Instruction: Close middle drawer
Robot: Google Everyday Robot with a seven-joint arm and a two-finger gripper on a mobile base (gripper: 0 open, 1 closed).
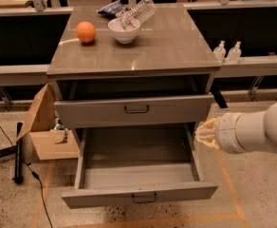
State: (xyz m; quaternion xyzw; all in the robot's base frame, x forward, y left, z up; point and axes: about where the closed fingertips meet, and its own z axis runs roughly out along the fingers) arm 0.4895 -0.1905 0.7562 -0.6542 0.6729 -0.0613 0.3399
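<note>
The robot's gripper [206, 133] hovers just beside the right wall of the middle drawer [138, 194], which stands pulled far out below a partly open upper drawer [133, 111], an orange [86, 32] and bowl [124, 31] on the bench [176, 51].

No readable txt/labels; gripper [206, 133] just right of cabinet [169, 49].

Arm [259, 131]: thick, smooth white cylindrical shell, slightly glossy. A narrow ring seam is visible near the wrist end. Gripper [206, 133]: pale cream-yellow, smaller than the shell, at the arm's left tip, right of centre in view.
</note>
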